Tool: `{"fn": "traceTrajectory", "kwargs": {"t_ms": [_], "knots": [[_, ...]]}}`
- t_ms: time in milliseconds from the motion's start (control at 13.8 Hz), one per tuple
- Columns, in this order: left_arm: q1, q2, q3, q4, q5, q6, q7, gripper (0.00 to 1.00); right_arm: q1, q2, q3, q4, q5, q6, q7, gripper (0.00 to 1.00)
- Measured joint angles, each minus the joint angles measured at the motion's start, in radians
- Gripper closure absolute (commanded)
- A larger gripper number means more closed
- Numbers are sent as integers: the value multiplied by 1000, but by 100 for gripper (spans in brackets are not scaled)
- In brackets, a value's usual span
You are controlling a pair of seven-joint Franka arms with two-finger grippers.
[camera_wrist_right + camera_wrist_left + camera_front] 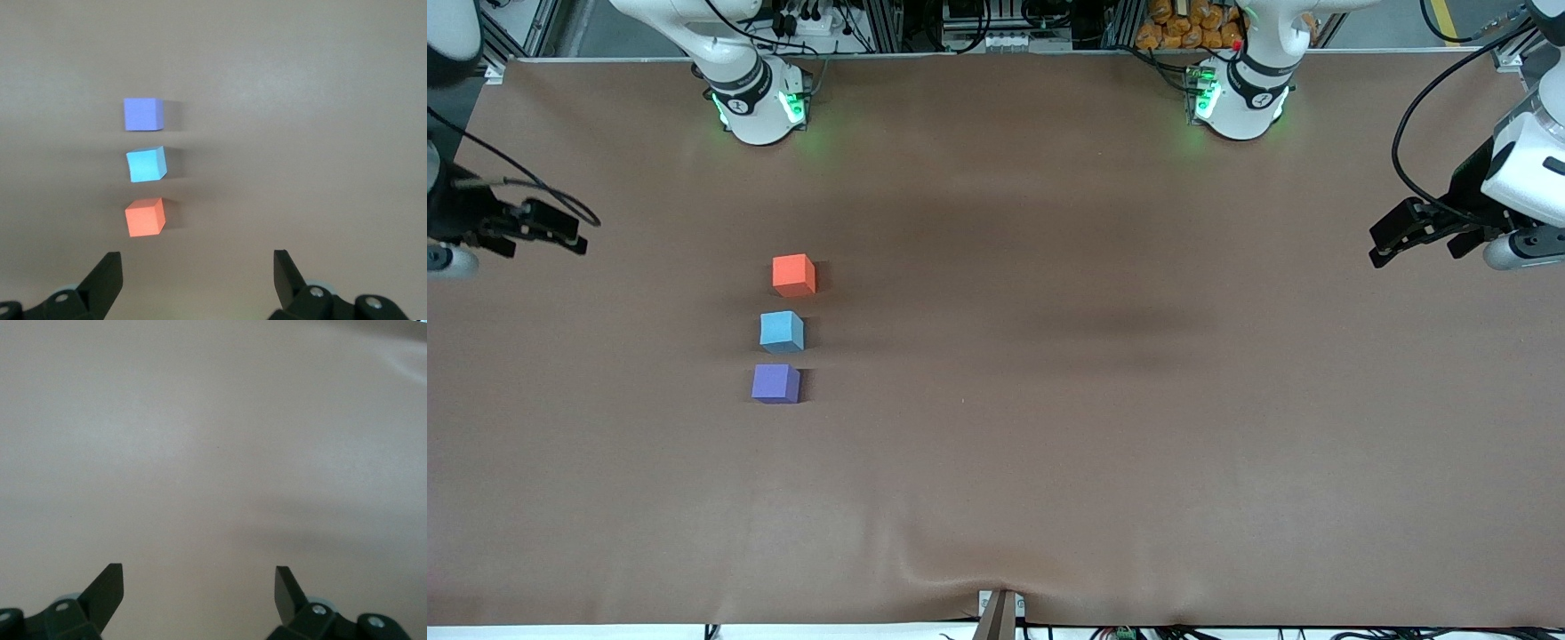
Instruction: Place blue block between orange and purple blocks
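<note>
Brown matte cloth covers the table (1049, 444), w/ a wrinkle at its 6 o'clock edge and soft shadow bands mid-table. Along the 12 o'clock side: aluminium framing, cables, a heap of orange things (1183, 27); green lights glow on both my arm bases. No writing I can read.

Three blocks sit in a line toward my right arm's end, each a small gap apart, none touching: orange block (793, 274) farthest from the front camera, blue block (782, 331) between, purple block (775, 383) nearest.

My right gripper (197, 267) hangs over the cloth at its own end, fingers wide apart, holding nothing. My left gripper (199, 583) waits over bare cloth at its end, fingers also spread, empty.
</note>
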Motion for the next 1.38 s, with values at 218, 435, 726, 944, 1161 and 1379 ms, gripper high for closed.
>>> {"fn": "traceTrajectory", "kwargs": {"t_ms": [218,435,726,944,1161,1379], "knots": [[0,0,0,0,0,-2,0,0,-3,-27,21,56,0,-87,1,0],[0,0,0,0,0,-14,0,0,-3,-28,21,134,0,-147,1,0],[0,0,0,0,0,-27,0,0,-3,-28,20,158,-1,-149,5,0],[0,0,-1,0,0,-41,0,0,-3,-19,17,154,-1,-146,24,0],[0,0,-1,0,0,-48,0,0,-3,-4,14,152,-1,-139,31,0],[0,0,0,0,0,-59,0,0,-3,-4,12,146,-1,-140,35,0]]}}
